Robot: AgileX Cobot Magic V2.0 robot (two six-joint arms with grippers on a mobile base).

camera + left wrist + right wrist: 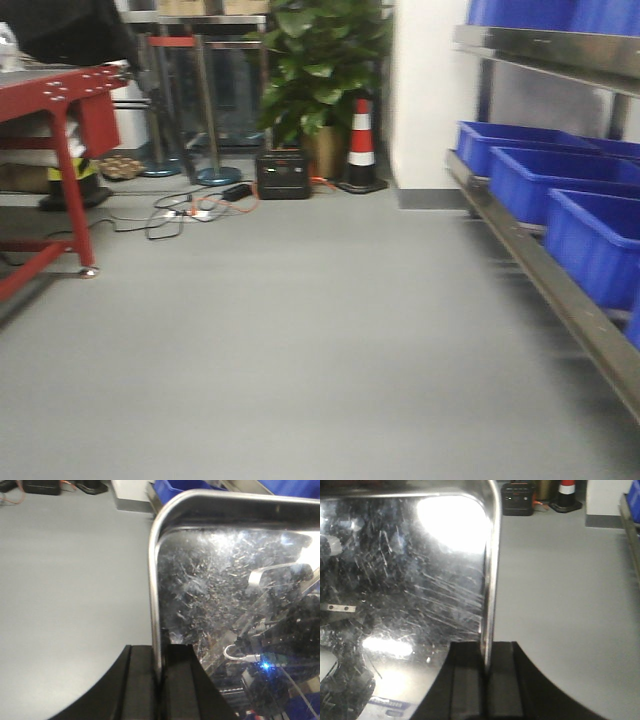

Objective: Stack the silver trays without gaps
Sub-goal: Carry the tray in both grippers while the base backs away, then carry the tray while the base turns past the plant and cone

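1. Exterior front-facing view: We see no gripper and no tray here. We see grey floor (300, 330), blue bins (590, 240) sitting on a shelf rail (545, 275) to the right, and a traffic cone (361, 145) by the far wall. We judge that the load is carried below this camera's frame.

2. Left wrist view: The left gripper (160, 667) is clamped on the rolled rim of a silver tray (225, 580). One black finger (140, 685) sits outside the wall and the other inside. The tray hangs over bare floor, and we see it touching nothing else. We think the rim grip is chosen to leave the underside free, so the tray can drop fully into another.

3. Right wrist view: The right gripper (487, 655) pinches a rim of the silver tray (410, 570) in the same way, with the wall between its fingers. We judge this to be the opposite edge of the same tray. Holding both sides should keep it level, and a level tray can nest without a gap. No second tray shows in any view, so the stacking itself is not yet done.
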